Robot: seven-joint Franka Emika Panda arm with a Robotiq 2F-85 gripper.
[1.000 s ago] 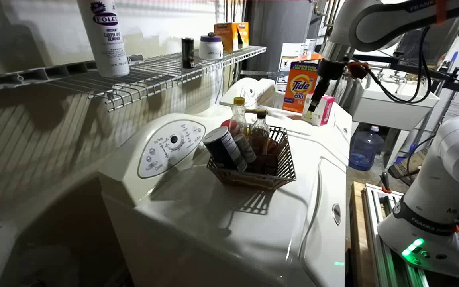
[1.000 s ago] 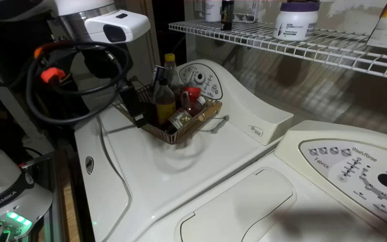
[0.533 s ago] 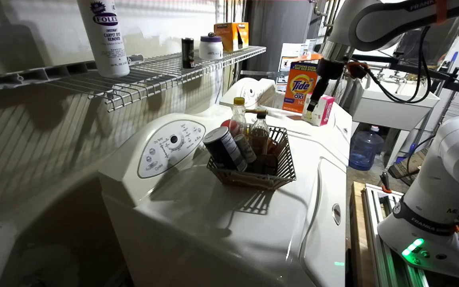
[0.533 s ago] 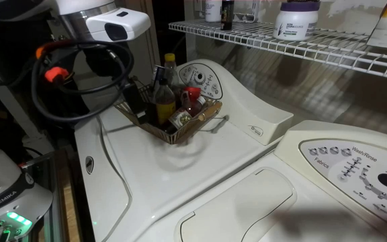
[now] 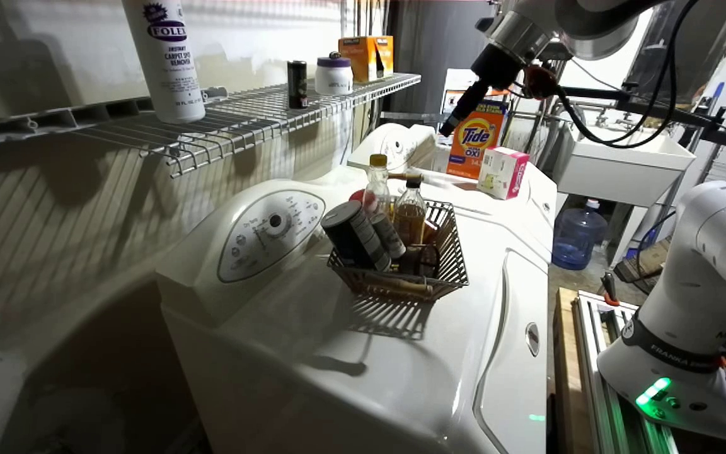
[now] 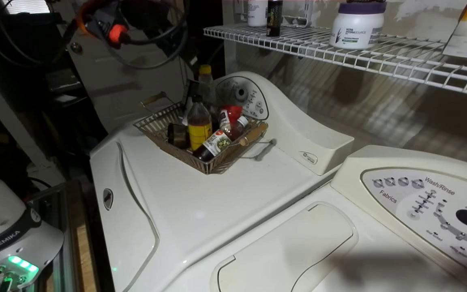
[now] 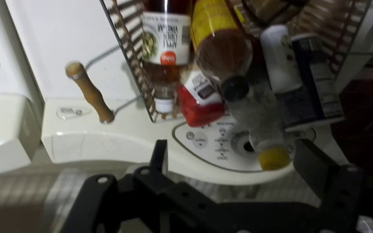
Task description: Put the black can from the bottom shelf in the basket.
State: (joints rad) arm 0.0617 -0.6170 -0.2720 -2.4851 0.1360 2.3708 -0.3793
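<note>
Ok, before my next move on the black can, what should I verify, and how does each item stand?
1. Black can upright on the wire shelf: ok.
2. Jaws open, holding nothing: ok.
3. Jaws at the can: not ok, well apart in both exterior views.
4. Can in the wrist view: not ok, out of sight there.
5. White jar apart from the can: ok, gap visible.
6. Room in the basket for the can: cannot tell; bottles crowd it.
</note>
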